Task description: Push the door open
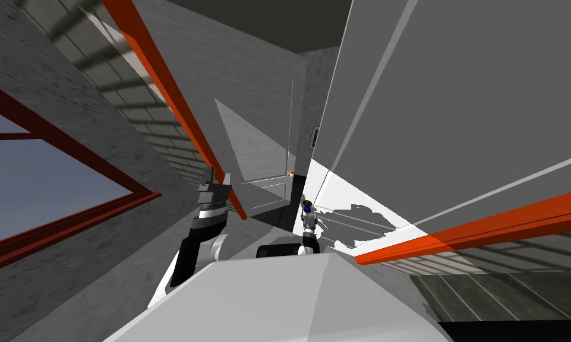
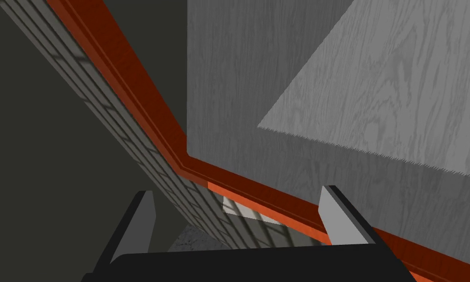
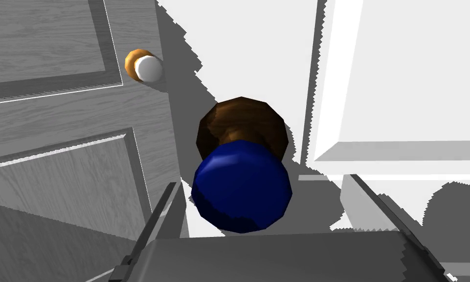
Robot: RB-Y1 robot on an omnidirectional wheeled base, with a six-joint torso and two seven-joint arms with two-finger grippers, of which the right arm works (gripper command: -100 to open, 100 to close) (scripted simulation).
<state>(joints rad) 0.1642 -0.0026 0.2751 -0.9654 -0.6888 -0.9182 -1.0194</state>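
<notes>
Facing: a white panelled door [image 3: 258, 49], close ahead on the right; in the head view its lit lower part [image 1: 343, 208] lies just beside the right hand.
Blue knob [image 3: 242, 188]: round, on a brown collar [image 3: 243, 122], mounted on the white panelled door near its edge.
Right gripper [image 3: 261, 181]: fingers spread, one on either side of the blue knob, which sits close to the gripper body. Contact with the knob's sides cannot be confirmed.
Left gripper [image 2: 237, 191]: raised on the left, fingers spread and holding nothing. It is aimed at the corner where the orange-red trim [image 2: 145, 112] meets a grey wood-grain surface.
Grey door [image 3: 57, 112]: a second panelled door beyond the blue knob, with its own small knob [image 3: 145, 66], orange at the base and white at the tip.
Stage (judgement): the hand is placed at the knob and the push is not yet evident. Latched or ajar cannot be told.
Risk 1: spread fingers give no hold, so a forward shove could ride off the rounded knob onto the panel.
Risk 2: if a latch holds, pushing without turning would load the arm, not the hinge.
Risk 3: the swing may meet the grey door, which stands near.
Risk 4: the left gripper, near the trim, could scrape it if the body advances.
</notes>
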